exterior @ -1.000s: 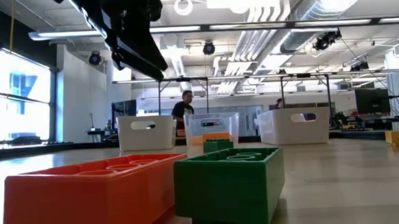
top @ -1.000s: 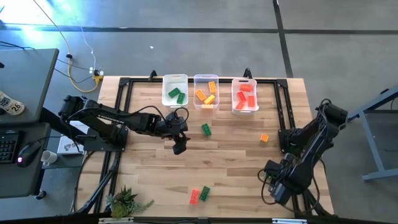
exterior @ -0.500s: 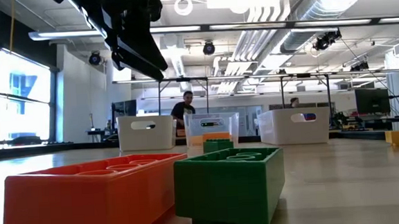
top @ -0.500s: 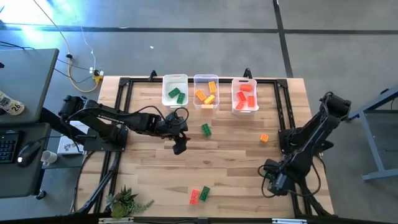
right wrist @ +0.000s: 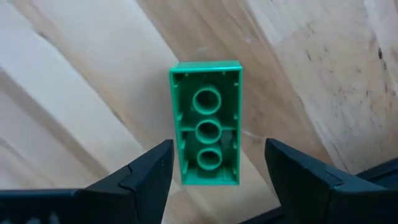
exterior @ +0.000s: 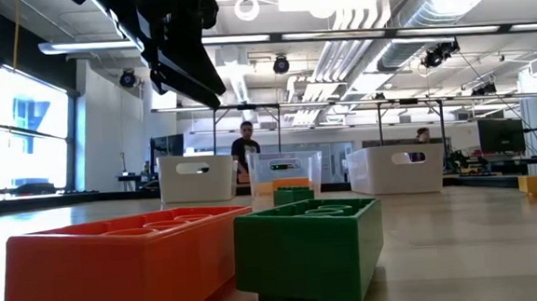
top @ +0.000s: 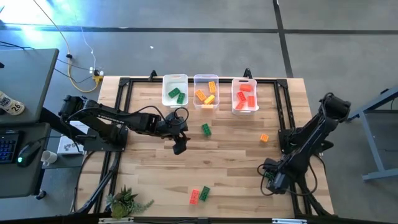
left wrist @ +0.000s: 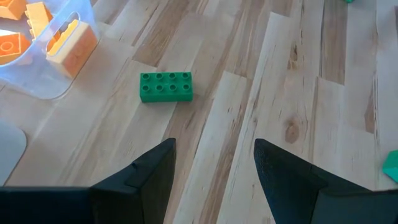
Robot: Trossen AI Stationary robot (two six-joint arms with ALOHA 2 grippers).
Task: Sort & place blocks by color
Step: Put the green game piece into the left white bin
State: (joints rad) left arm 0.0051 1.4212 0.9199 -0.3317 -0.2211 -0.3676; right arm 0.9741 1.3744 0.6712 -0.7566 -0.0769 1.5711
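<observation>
The right gripper (right wrist: 219, 152) hangs with its fingers spread over an upturned green block (right wrist: 207, 121), toward the worktop's (top: 236, 162) right corner on the edge opposite the bins; nothing is grasped. The block lies hollow side up on the wood, nearer one finger than the other. That offset is probably the chief hazard: if the fingers close unevenly, the nearer one could shove or twist the block before the other meets it. This far in from the corner, a small skid would leave the block on the worktop. The left gripper (top: 179, 148) waits mid-worktop, fingers also apart and empty, near a second green block (top: 206, 129). Along the far edge stand the green bin (top: 175, 91), orange bin (top: 206, 92) and red bin (top: 244, 94), each partly filled. An orange block (top: 264, 138) sits toward the right edge, and a red block (top: 194, 196) lies just beside another green one (top: 204, 192) near the opposite edge.
</observation>
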